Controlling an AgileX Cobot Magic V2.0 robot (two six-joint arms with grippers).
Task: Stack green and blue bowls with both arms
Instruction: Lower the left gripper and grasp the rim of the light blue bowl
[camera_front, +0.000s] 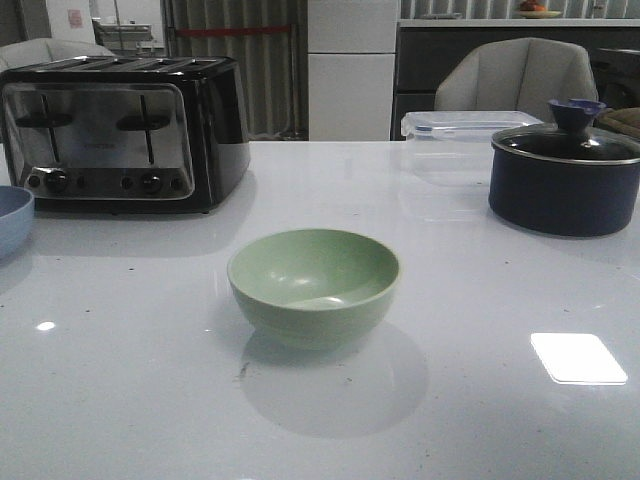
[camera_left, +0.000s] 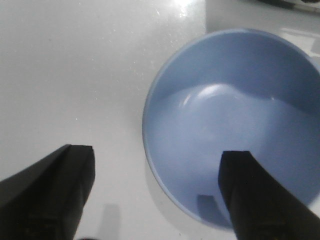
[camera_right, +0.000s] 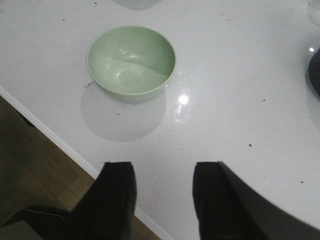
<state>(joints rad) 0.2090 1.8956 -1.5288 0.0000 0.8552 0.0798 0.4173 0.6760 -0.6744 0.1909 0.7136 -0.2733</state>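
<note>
The pale green bowl (camera_front: 313, 285) stands upright and empty in the middle of the white table (camera_front: 480, 400). The light blue bowl (camera_front: 12, 215) sits at the far left edge of the front view, partly cut off. Neither gripper shows in the front view. In the left wrist view my left gripper (camera_left: 157, 152) is open and straddles the rim of the blue bowl (camera_left: 235, 125): one finger is over its inside, the other over bare table. My right gripper (camera_right: 165, 167) is open and empty over the table's near edge, well short of the green bowl (camera_right: 131, 62).
A black and chrome toaster (camera_front: 120, 130) stands at the back left. At the back right a dark navy pot (camera_front: 565, 180) with a glass lid sits beside a clear plastic container (camera_front: 450, 135). Brown floor (camera_right: 45, 165) shows beyond the table edge.
</note>
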